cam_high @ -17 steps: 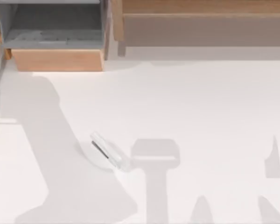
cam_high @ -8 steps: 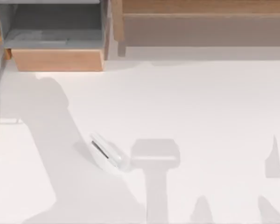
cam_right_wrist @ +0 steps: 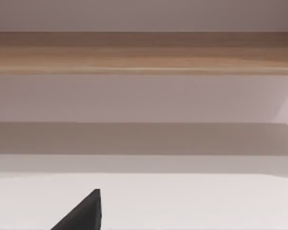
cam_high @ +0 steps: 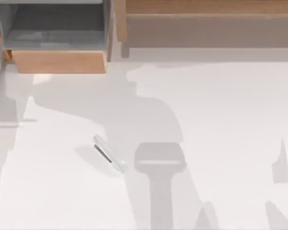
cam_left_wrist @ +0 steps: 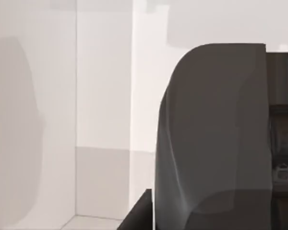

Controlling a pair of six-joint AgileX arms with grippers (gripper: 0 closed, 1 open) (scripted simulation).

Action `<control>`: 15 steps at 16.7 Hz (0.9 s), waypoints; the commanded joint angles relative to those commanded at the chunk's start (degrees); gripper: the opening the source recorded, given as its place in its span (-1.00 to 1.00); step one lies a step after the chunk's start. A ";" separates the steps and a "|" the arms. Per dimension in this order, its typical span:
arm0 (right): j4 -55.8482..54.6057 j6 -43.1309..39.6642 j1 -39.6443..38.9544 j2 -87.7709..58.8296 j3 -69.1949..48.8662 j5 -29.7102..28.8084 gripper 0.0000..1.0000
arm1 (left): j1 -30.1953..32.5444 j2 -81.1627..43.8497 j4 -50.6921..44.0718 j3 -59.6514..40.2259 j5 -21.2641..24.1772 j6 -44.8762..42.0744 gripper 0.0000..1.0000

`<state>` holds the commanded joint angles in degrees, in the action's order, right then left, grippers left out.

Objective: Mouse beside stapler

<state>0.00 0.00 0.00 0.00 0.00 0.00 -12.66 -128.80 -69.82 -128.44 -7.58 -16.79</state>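
1. Change: in the top view the broad arm shadow has swung from the table's left part to across its middle, and now reaches from the drawer towards the T-shaped shadow (cam_high: 159, 160). I judge the left arm to be travelling.
2. The stapler (cam_high: 108, 154) has not shifted. It lies flat on the table (cam_high: 230, 120), slanted, dark slot up, just beside the T-shaped shadow.
3. Meaning for the task: the mouse is not yet set beside the stapler, so placement is still pending.
4. Left fingers (cam_left_wrist: 211, 139): a large dark form close to the wrist camera, in front of pale walls. I cannot tell how far they are open, or whether they hold anything. The stapler's position relative to them cannot be fixed.
5. Right fingers (cam_right_wrist: 86, 213): one dark tip, above the table and facing the wooden shelf (cam_right_wrist: 144, 50). I cannot tell their opening. I judge this arm parked.
6. Containers: the open drawer (cam_high: 57, 61) stands at the table's back left, wooden front towards me. I can make out no contents on its grey floor.
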 joint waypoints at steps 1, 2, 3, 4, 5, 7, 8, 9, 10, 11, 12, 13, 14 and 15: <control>0.00 0.00 0.00 0.00 0.00 0.00 1.00 | 1.97 2.31 0.45 1.28 -1.08 0.99 -1.00; 0.00 0.00 0.00 0.00 0.00 0.00 1.00 | 4.24 4.46 0.95 2.66 -2.05 2.17 -1.00; 0.00 0.00 0.00 0.00 0.00 0.00 1.00 | 6.72 6.46 1.49 4.09 -2.91 3.55 -1.00; 0.00 0.00 0.00 0.00 0.00 0.00 1.00 | 9.40 8.29 2.07 5.58 -3.66 5.13 -1.00; 0.00 0.00 0.00 0.00 0.00 0.00 1.00 | 12.27 9.91 2.71 7.12 -4.27 6.97 -1.00; 0.00 0.00 0.00 0.00 0.00 0.00 1.00 | 18.34 12.40 4.15 10.30 -5.04 11.49 -1.00; 0.00 0.00 0.00 0.00 0.00 0.00 1.00 | 21.43 13.31 4.94 11.91 -5.23 14.05 -1.00; 0.00 0.00 0.00 0.00 0.00 0.00 1.00 | 24.52 13.95 5.76 13.52 -5.28 16.81 -1.00; 0.00 0.00 0.00 0.00 0.00 0.00 1.00 | 27.57 14.26 6.62 15.14 -5.15 19.77 -1.00; 0.00 0.00 0.00 0.00 0.00 0.00 1.00 | 30.60 14.35 7.48 16.74 -4.90 22.83 -1.00; 0.00 0.00 0.00 0.00 0.00 0.00 1.00 | 33.59 14.23 8.34 18.34 -4.54 25.96 -1.00; 0.00 0.00 0.00 0.00 0.00 0.00 1.00 | 36.55 13.91 9.18 19.92 -4.07 29.16 -1.00; 0.00 0.00 0.00 0.00 0.00 0.00 1.00 | 39.44 13.39 9.98 21.49 -3.46 32.39 -1.00; 0.00 0.00 0.00 0.00 0.00 0.00 1.00 | 42.26 12.76 10.72 23.02 -2.79 35.63 -1.00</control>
<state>0.00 0.00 0.00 0.00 0.00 0.00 29.60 -116.04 -59.10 -105.41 -10.37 18.83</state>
